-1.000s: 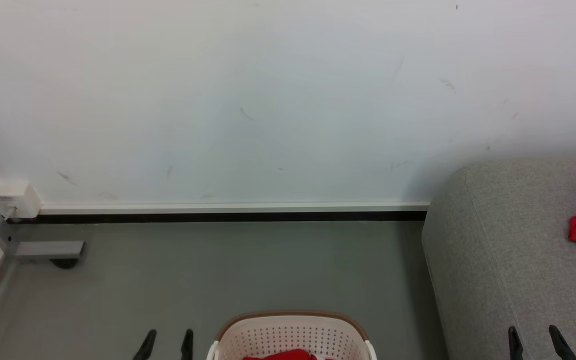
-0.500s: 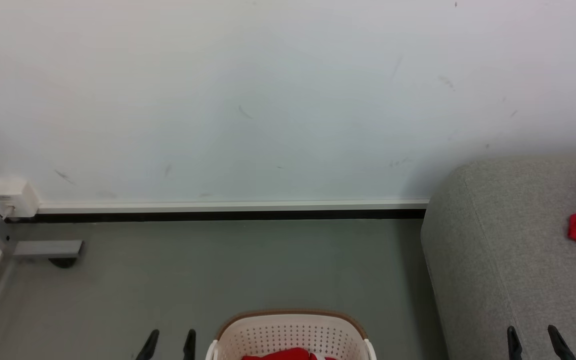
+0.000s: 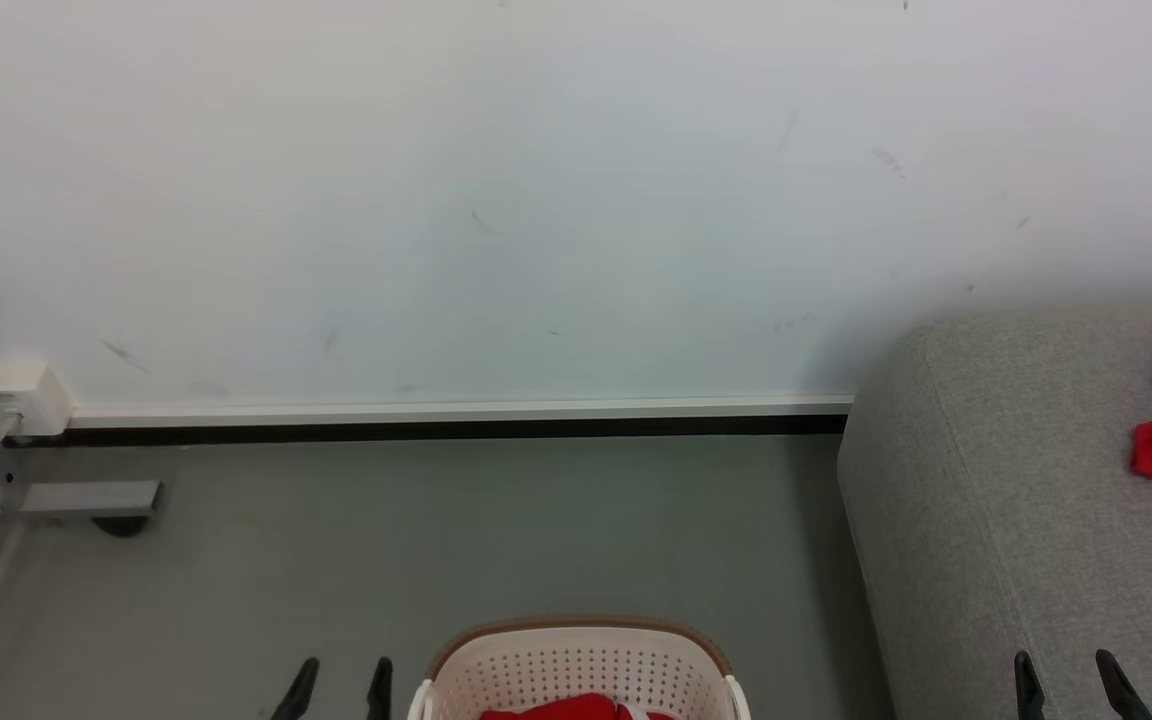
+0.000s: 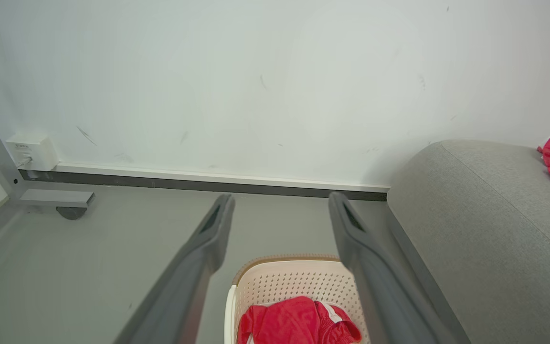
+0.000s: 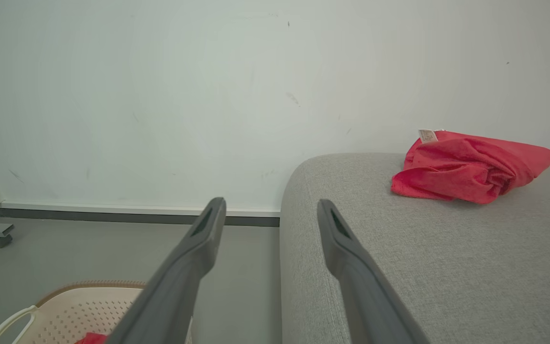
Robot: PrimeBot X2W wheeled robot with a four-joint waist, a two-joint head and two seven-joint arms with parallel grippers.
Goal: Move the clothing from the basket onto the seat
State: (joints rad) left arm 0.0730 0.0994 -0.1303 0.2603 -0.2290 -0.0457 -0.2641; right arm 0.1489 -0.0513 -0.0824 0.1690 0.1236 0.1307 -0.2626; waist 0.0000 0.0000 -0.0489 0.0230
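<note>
The cream perforated basket (image 3: 576,665) with a brown rim stands on the floor at the bottom centre, and red clothing (image 3: 556,709) lies inside it. The left wrist view shows the basket (image 4: 284,282) and the red clothing with white stripes (image 4: 294,322) below my open left gripper (image 4: 280,198). In the head view my left gripper (image 3: 344,668) hangs left of the basket. My right gripper (image 3: 1064,662) is open over the front of the grey seat (image 3: 1016,480). Another red garment (image 5: 466,167) with a white tag lies on the seat (image 5: 447,258), beyond my right gripper (image 5: 270,204).
A pale wall with a white and black baseboard (image 3: 436,420) runs behind the grey floor (image 3: 436,540). At the left are a white socket box (image 3: 16,395) and a grey metal foot (image 3: 91,497) on a caster.
The head view has drifted a little, so everything sits slightly further left and higher. Both grippers stay open where they were, and the clothing has not moved.
</note>
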